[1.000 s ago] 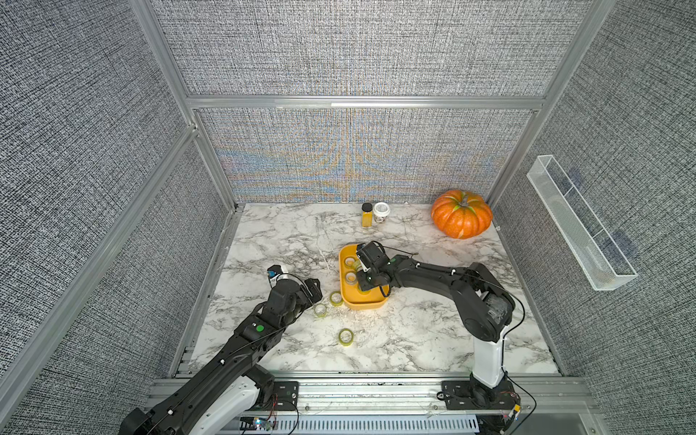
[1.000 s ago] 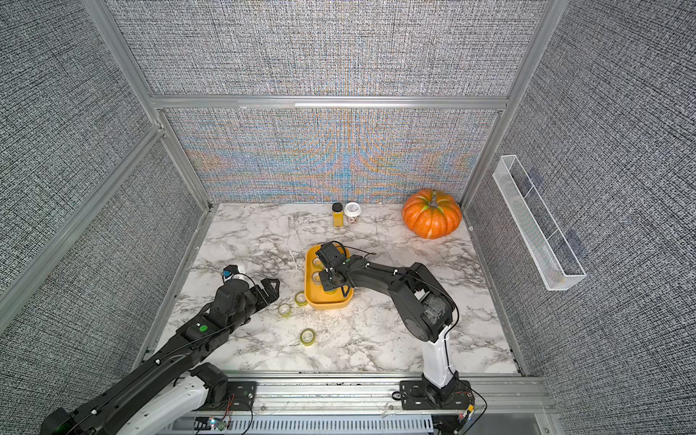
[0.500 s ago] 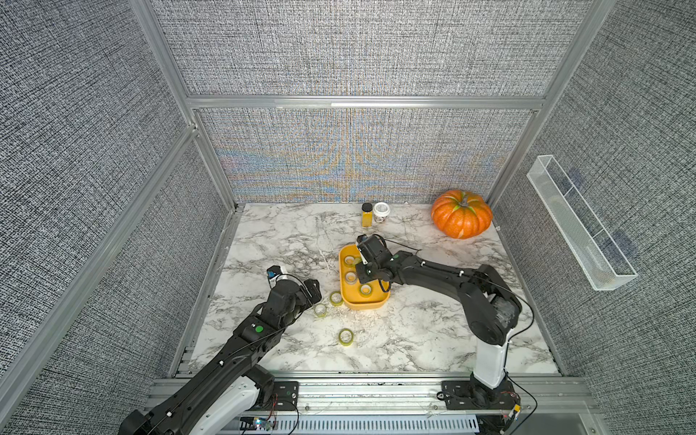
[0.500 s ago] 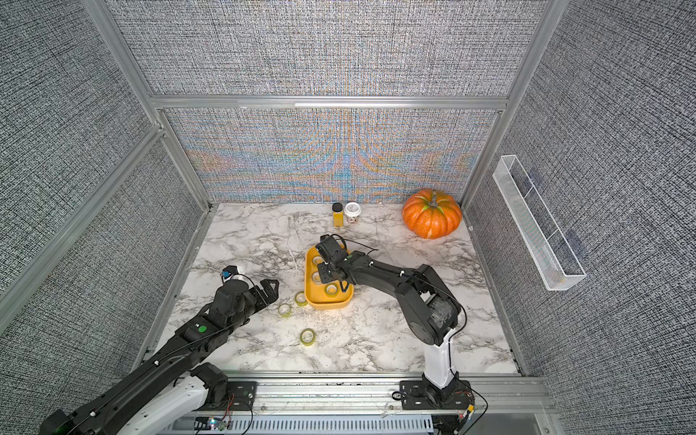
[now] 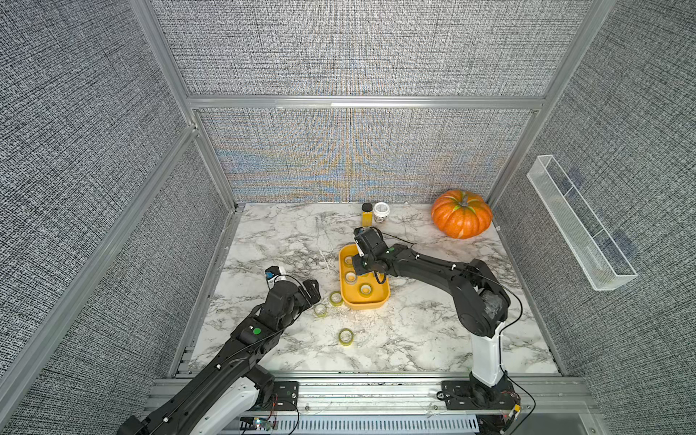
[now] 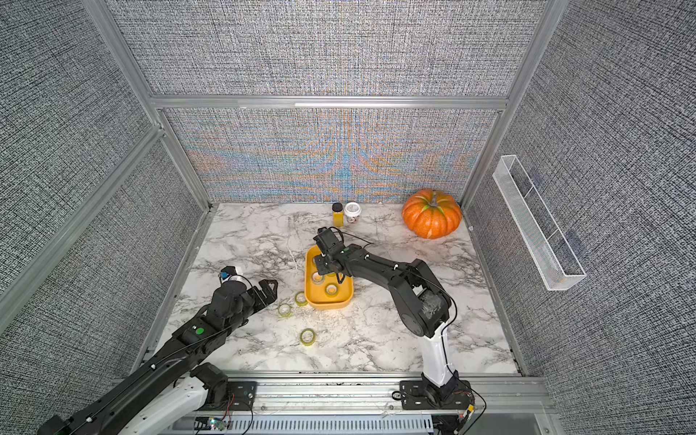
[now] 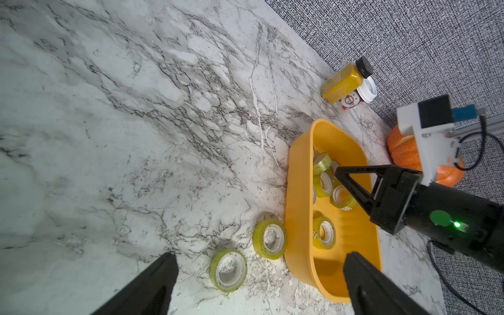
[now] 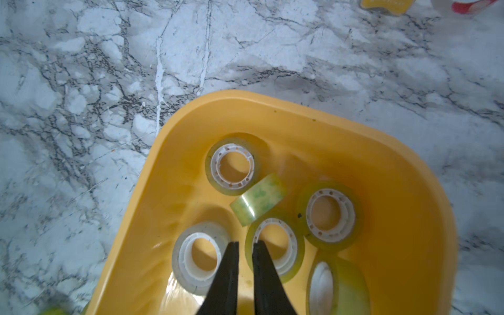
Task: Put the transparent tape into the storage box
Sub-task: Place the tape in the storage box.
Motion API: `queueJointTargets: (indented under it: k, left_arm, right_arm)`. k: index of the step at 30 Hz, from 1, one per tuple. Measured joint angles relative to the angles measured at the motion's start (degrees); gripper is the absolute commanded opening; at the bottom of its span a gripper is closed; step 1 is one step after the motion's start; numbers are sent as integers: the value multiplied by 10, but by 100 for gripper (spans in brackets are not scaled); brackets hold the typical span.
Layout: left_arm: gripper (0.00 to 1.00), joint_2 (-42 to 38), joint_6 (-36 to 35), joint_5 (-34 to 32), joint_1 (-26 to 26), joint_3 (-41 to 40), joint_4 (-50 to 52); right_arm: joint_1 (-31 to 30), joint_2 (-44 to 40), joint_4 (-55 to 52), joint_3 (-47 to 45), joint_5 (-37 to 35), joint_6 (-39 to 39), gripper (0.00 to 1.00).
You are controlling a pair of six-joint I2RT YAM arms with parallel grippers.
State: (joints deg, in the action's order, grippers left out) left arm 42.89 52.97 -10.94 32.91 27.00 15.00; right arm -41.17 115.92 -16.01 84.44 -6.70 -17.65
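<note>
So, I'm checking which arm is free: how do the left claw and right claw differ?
The left claw is wide open; the right claw is almost shut. The left claw is outside the box, near two loose rolls on the table; the right claw is over the box, above rolls inside it. Both are black and hold nothing.

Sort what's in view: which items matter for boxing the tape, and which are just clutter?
Job:
- three loose tape rolls on the marble
- tape rolls already in the tub
- yellow storage tub

Lying about:
- pumpkin
- yellow bottle with black cap
- white-lidded jar
- white mesh wall trough
</note>
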Motion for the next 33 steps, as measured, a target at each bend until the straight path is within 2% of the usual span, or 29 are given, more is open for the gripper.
queueJointTargets:
  k: [6, 12, 23, 28, 33]
  left_arm:
    - [100, -27, 3, -1, 0, -10, 1]
    - [100, -19, 6, 0, 0, -10, 1]
    - [100, -17, 6, 7, 0, -6, 1]
    - [100, -12, 6, 21, 0, -6, 0]
    - [100, -10, 6, 34, 0, -6, 0]
  right_arm:
    - [5, 33, 10, 33, 5, 5, 20]
    - [6, 50, 33, 35, 7, 12, 19]
    - [-17, -87, 35, -116, -5, -1, 20]
    - [-24, -132, 12, -123, -33, -3, 20]
    - [-10, -126, -22, -90, -87, -4, 17]
